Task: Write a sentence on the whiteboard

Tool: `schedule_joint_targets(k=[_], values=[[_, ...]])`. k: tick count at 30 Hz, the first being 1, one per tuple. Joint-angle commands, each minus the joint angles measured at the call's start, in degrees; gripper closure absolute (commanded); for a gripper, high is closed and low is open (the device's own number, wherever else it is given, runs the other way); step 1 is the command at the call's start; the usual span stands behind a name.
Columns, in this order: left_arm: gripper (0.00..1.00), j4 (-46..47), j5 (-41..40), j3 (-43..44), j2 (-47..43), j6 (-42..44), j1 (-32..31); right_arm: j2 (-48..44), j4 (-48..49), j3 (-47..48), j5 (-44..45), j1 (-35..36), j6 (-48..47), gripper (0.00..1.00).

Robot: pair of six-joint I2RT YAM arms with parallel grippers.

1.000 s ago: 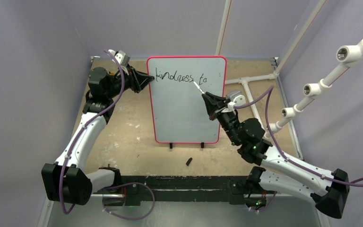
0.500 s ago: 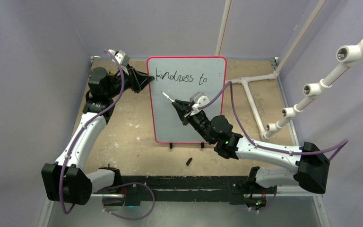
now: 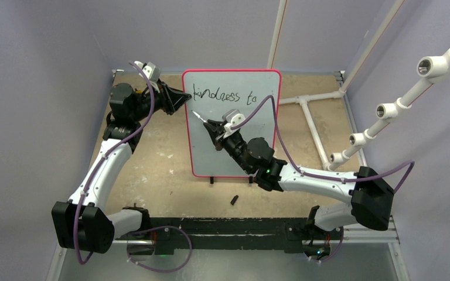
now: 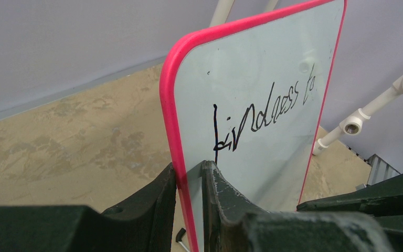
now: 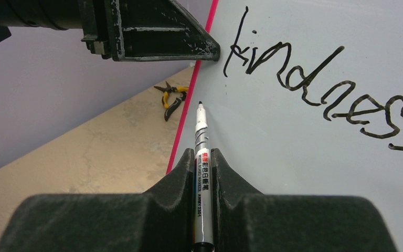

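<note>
The whiteboard (image 3: 234, 140) stands upright with a red-pink rim; it also shows in the left wrist view (image 4: 262, 63) and the right wrist view (image 5: 315, 173). The sentence (image 3: 222, 96) is one black line reading "kindness to" (image 4: 265, 113) (image 5: 325, 89). My left gripper (image 3: 183, 97) is shut on the board's left rim (image 4: 189, 176). My right gripper (image 3: 211, 126) is shut on a white marker (image 5: 201, 157) with its black tip (image 5: 200, 104) near the board's left side, below the "k". I cannot tell if the tip touches.
The marker's black cap (image 3: 234, 200) lies on the tabletop in front of the board's feet. Yellow-handled pliers (image 5: 172, 100) lie on the table behind the board. A white pipe frame (image 3: 322, 96) stands at the right.
My right gripper has carried the marker from between "kindness" and "to" down and left across the board to below the start of the line. The left gripper has not moved.
</note>
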Motion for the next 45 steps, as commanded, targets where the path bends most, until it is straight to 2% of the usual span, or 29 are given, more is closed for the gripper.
schedule_joint_targets(k=[1,15,24,45], values=[[1.0,0.1,0.7,-1.2,0.9,0.3,-0.1,0.7,1.0,3.4,4.5,0.3,0.5,1.0],[1.0,0.2,0.7,-1.1,0.8,0.3,-0.1,-1.8,-5.4,-0.1,7.1,0.3,4.6,1.0],[1.0,0.3,0.6,-1.1,0.9,0.3,-0.1,-4.4,-1.8,-1.6,3.3,0.3,3.8,1.0],[1.0,0.3,0.7,-1.2,0.8,0.2,-0.1,-1.7,-2.1,0.5,6.9,0.2,3.7,1.0]])
